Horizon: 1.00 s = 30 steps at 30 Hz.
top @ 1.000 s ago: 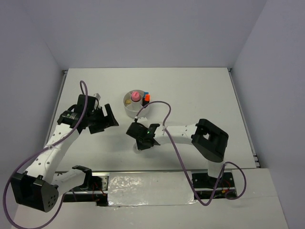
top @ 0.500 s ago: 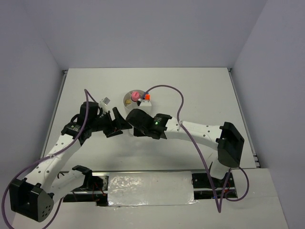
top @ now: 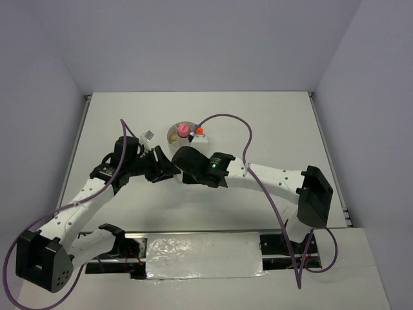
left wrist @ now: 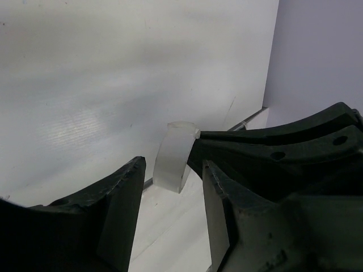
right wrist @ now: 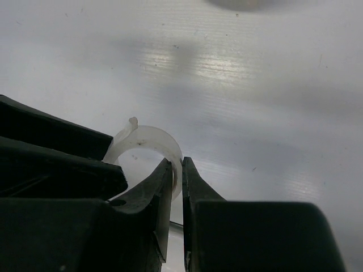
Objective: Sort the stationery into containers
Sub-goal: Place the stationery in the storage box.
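Observation:
The clear tape ring (right wrist: pixel 148 136) hangs above the table, and my right gripper (right wrist: pixel 177 164) is shut on its rim, one finger inside the loop and one outside. My left gripper (left wrist: pixel 173 170) faces it, jaws apart, with the tape ring's near edge between its fingertips. In the top view both grippers, left (top: pixel 162 169) and right (top: pixel 178 165), meet in front of the round white tub (top: pixel 174 147). The tub holds a pink tube (top: pixel 183 130), a tan eraser (top: pixel 173 137) and an orange piece (top: pixel 199 130).
Purple cables loop over both arms, one arching past the tub (top: pixel 226 118). The table's raised rails run along the left (top: pixel 76 143) and right (top: pixel 328 155) sides. A shiny taped strip (top: pixel 203 253) lies between the arm bases at the near edge.
My right arm lifted the tape ring to meet my left gripper. My left arm moved right toward it and its jaws narrowed.

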Motion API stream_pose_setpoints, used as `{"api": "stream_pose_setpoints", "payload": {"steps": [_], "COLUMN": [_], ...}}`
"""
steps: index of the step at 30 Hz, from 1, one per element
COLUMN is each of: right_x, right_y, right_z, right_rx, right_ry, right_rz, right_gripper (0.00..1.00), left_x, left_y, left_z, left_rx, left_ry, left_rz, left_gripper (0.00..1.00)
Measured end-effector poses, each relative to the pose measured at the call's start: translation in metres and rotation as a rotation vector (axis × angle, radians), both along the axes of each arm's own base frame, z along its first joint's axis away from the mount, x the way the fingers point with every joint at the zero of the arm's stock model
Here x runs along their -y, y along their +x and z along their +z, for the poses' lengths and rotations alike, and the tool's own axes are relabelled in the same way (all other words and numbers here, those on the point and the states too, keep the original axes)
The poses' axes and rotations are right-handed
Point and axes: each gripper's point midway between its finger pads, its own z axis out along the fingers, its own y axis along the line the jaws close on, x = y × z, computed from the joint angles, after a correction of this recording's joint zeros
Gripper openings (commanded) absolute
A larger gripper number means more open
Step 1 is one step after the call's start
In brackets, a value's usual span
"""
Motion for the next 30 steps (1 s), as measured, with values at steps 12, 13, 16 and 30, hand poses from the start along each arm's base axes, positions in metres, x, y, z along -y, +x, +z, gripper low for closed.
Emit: {"api": "stream_pose_setpoints", "payload": {"steps": [12, 13, 16, 30], "right_x": [-0.004, -0.004, 0.025, 0.194], "right_y": [0.003, 0.005, 0.011, 0.024], "right_z": [0.01, 0.012, 0.01, 0.14], "right_rx": [0.0, -0.004, -0.019, 0.272], "right_ry": [0.032, 0.048, 0.03, 0.286], "right_rz": [-0.003, -0.009, -0.054, -0.361], "right_gripper": [0.66, 0.86, 0.98, 1.0], "left_x": [0.007, 0.007, 0.0, -0.027], "left_y": [0.001, 0.002, 0.013, 0.107], "left_z": [0.0, 0.0, -0.001, 0.024], "left_rx": [0.001, -0.005, -0.047, -0.126], "left_ry": [-0.011, -0.008, 0.042, 0.179], "left_rz": [-0.028, -0.022, 0.036, 0.49], "left_gripper": [0.0, 0.0, 0.0, 0.0]}}
